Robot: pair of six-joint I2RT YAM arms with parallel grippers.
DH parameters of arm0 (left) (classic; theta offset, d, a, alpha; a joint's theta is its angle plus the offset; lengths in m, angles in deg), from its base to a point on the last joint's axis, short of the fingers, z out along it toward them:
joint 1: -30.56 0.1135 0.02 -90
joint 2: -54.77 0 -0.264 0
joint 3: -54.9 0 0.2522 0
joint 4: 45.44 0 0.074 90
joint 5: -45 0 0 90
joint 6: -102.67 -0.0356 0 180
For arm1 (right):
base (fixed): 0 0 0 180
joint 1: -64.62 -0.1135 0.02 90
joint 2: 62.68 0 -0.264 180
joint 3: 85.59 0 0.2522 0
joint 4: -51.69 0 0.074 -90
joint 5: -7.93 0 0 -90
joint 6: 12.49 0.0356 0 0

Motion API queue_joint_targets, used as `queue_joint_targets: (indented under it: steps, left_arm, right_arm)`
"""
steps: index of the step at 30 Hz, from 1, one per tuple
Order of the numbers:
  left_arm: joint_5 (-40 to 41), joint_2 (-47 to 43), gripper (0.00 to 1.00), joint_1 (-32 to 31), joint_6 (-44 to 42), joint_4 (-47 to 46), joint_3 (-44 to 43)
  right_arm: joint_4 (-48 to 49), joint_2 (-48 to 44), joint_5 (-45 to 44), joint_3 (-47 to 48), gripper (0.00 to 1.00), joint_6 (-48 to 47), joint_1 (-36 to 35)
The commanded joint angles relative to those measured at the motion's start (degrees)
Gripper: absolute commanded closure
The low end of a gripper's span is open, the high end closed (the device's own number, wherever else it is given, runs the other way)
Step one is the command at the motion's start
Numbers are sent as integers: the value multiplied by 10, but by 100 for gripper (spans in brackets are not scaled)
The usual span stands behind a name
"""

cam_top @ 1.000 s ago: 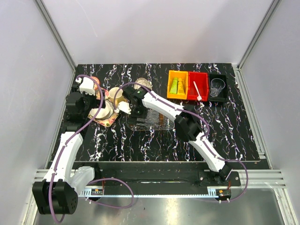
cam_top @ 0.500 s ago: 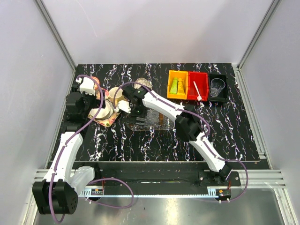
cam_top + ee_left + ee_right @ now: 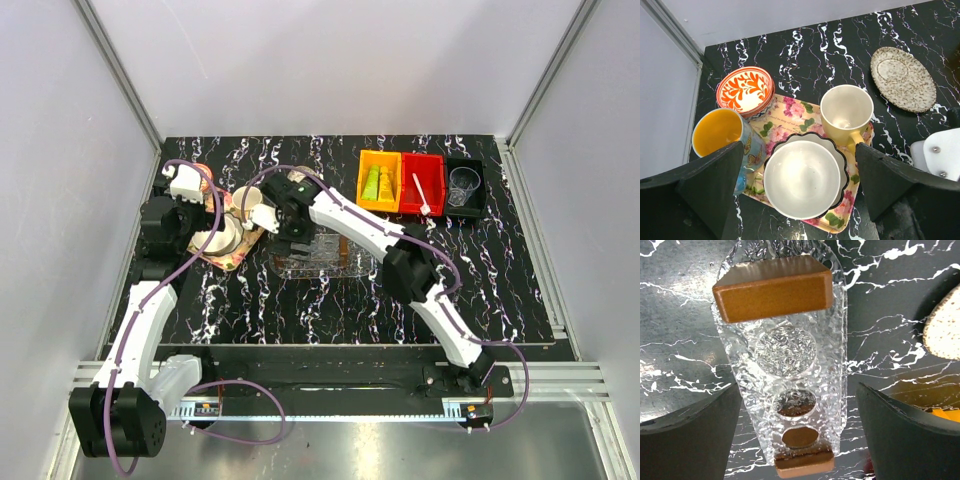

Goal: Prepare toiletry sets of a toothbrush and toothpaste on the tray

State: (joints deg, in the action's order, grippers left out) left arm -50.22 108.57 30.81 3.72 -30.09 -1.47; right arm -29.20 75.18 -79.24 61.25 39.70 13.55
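Note:
The clear, textured oval tray (image 3: 335, 258) lies mid-table, with brown wooden blocks at both ends (image 3: 772, 287). My right gripper (image 3: 291, 222) hovers open over the tray's left end, and the tray (image 3: 790, 365) lies between its dark fingers (image 3: 695, 440). The toothpaste tubes (image 3: 377, 183) lie in a yellow bin at the back. A white toothbrush (image 3: 421, 193) rests in the red bin beside it. My left gripper (image 3: 800, 175) stands open above a white bowl (image 3: 802, 175), holding nothing.
A floral square tray (image 3: 790, 112) carries the white bowl, a yellow mug (image 3: 846, 112) and a blue cup with an orange inside (image 3: 715, 132). An orange patterned bowl (image 3: 745, 91) sits behind it. A speckled round dish (image 3: 902, 77) lies near. A clear cup (image 3: 461, 185) stands in a black bin.
My right gripper has shifted slightly toward the back of the table over the tray's left end, and its elbow has swung right. The left arm has stayed still.

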Motion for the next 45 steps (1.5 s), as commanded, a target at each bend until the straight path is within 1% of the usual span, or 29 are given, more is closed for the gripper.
queue_joint_targets:
  steps: [1,7,11,12,14,15,17,18,19,20,21,22,24,25,28,30,33,34,39,40,41,45]
  left_arm:
    - [13,-4,1,1,-9,-25,-19]
    - [11,-5,1,1,-10,-23,-20]
    - [10,-4,1,2,-8,-21,-21]
    - [10,-3,1,2,-8,-21,-20]
    - [8,-4,1,2,-7,-21,-20]
    - [7,-4,1,1,-5,-20,-21]
    - [4,-5,1,1,-4,-19,-21]
    - [3,-5,1,1,0,-18,-21]
    - [0,-5,1,1,2,-17,-21]
    - [-3,-5,1,1,4,-17,-20]
    - [-5,-5,1,1,8,-16,-20]
    - [-8,-5,1,1,10,-17,-18]
    - [-11,-4,1,2,13,-17,-16]
    - [-12,-4,1,2,14,-17,-16]
    - [-9,0,1,1,15,-17,-15]
    - [-9,0,1,2,17,-17,-15]
    - [-13,-2,1,2,18,-17,-17]
    - [-12,-3,1,1,18,-17,-19]
    - [-16,-5,1,2,21,-17,-22]
    - [-17,-5,1,2,20,-17,-20]
    - [-20,-5,1,1,21,-16,-20]
    - [-21,-5,1,1,18,-17,-14]
  right_arm:
    - [-1,-79,3,10,0,19,0]
    - [1,-144,74,-29,0,47,23]
    - [9,-186,90,-54,0,67,52]
    - [21,-205,91,-60,0,82,74]
    - [41,-228,80,-84,0,102,99]
    - [67,-240,73,-96,0,117,123]
    - [108,-288,36,-151,0,136,148]
    - [155,-305,21,-173,0,149,170]
    - [179,-340,-10,-219,0,155,180]
    - [204,-356,-26,-243,0,159,187]
    - [248,-374,-45,-266,0,166,196]
    - [269,-403,-72,-310,0,175,209]
    - [314,-427,-93,-344,0,204,222]
    - [318,-438,-104,-359,0,213,235]
    - [317,-448,-96,-367,0,248,263]
    - [315,-450,-82,-369,1,273,298]
    - [312,-451,-35,-367,9,312,357]
    - [309,-448,-15,-361,11,319,371]
    - [268,-408,-9,-324,12,359,456]
    - [262,-401,-12,-311,15,360,464]
    - [250,-393,-17,-304,16,360,472]
    - [241,-365,-36,-292,9,364,505]
